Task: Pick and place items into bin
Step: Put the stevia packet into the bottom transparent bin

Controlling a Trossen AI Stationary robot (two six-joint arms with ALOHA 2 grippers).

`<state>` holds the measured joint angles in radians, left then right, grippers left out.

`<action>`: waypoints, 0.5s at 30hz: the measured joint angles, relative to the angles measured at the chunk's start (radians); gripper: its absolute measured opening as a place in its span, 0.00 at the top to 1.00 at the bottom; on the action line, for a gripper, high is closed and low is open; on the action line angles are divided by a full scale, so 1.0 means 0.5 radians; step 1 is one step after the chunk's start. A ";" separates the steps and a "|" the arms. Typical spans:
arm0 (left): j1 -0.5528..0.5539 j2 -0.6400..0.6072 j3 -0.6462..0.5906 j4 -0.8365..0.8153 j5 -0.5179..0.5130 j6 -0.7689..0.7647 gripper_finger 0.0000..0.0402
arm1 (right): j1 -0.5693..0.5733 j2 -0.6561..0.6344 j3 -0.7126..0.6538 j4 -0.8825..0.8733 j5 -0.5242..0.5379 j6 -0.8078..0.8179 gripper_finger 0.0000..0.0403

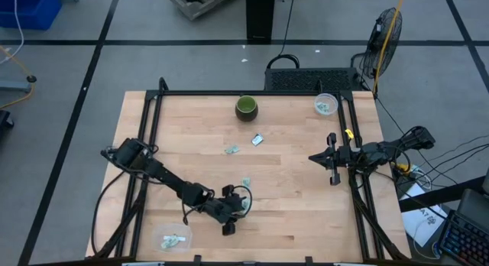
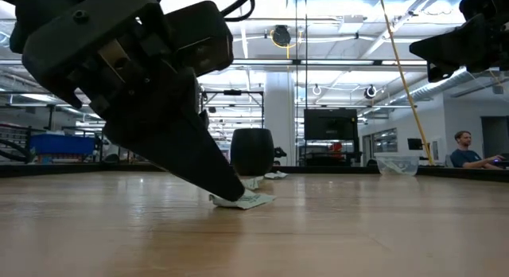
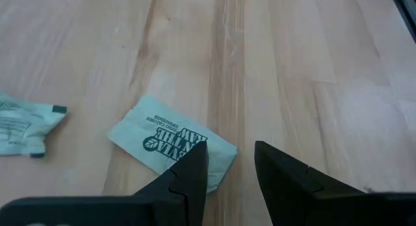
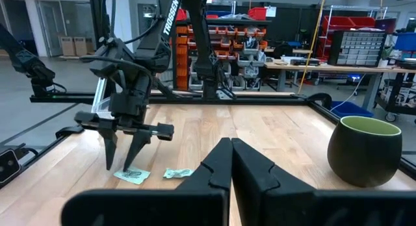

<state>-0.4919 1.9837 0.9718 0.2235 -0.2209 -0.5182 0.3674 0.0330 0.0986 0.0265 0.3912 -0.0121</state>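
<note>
Counter (image 1: 290, 220): pale wood planks inside a black frame.

Left claw (image 1: 236, 212): low over the near middle of the counter, fingers part open and pointing down. In the left wrist view one fingertip (image 3: 195, 162) rests on the edge of a packet (image 3: 170, 142); the other fingertip is on bare wood beside it. The packet lies flat and is not gripped between the fingers. The low view shows the same packet (image 2: 246, 200) under the dark fingertip, touching the counter.

Second packet (image 3: 23, 125): crumpled, lying just to one side of the first, apart from the claw. The right wrist view shows both, the flat one (image 4: 132, 176) below the left claw (image 4: 127, 162) and the crumpled one (image 4: 178, 173) beside it.

Other packets: one near the counter's middle (image 1: 231, 150); one darker, a little farther and to the right (image 1: 257, 139).

Bowl (image 1: 246, 107): dark green, round, upright, at the far middle of the counter.

Far cup (image 1: 325, 105): clear, at the far right corner, pale packets inside.

Near cup (image 1: 173, 239): clear, at the near left edge, packets inside.

Right claw (image 1: 333, 158): fingers closed together and holding nothing, above the right side of the counter, well apart from every packet.

Person (image 2: 465, 149): seated in the room beyond the counter, at the right in the low view.
</note>
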 joint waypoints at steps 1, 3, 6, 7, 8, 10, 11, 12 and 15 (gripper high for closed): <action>-0.001 0.005 0.000 0.002 0.000 0.002 0.66 | -0.001 0.000 0.000 0.001 0.000 0.000 1.00; -0.001 0.006 0.000 -0.003 0.006 0.024 0.66 | 0.000 0.000 0.000 0.001 0.000 -0.001 1.00; -0.013 0.007 -0.001 -0.025 -0.066 0.046 0.66 | -0.001 0.000 0.000 0.000 0.000 0.000 1.00; -0.019 0.007 -0.001 -0.040 -0.097 0.072 0.66 | 0.000 0.000 0.000 0.001 0.000 0.000 1.00; -0.026 0.007 -0.001 -0.055 -0.134 0.107 0.66 | 0.000 0.000 0.000 0.001 0.000 0.000 1.00; -0.040 0.007 -0.002 -0.080 -0.199 0.146 0.66 | 0.000 0.000 0.000 0.000 0.000 0.000 1.00; -0.043 0.007 -0.002 -0.085 -0.216 0.153 0.66 | 0.000 0.000 0.000 0.000 -0.001 -0.001 1.00; -0.044 0.008 -0.002 -0.087 -0.226 0.157 0.66 | -0.001 0.000 0.000 0.000 0.000 0.000 1.00; -0.043 0.008 -0.003 -0.090 -0.232 0.143 0.66 | 0.000 0.000 0.000 0.000 0.000 0.000 1.00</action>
<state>-0.5137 1.9877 0.9703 0.1783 -0.3370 -0.4465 0.3676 0.0330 0.0986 0.0265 0.3912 -0.0120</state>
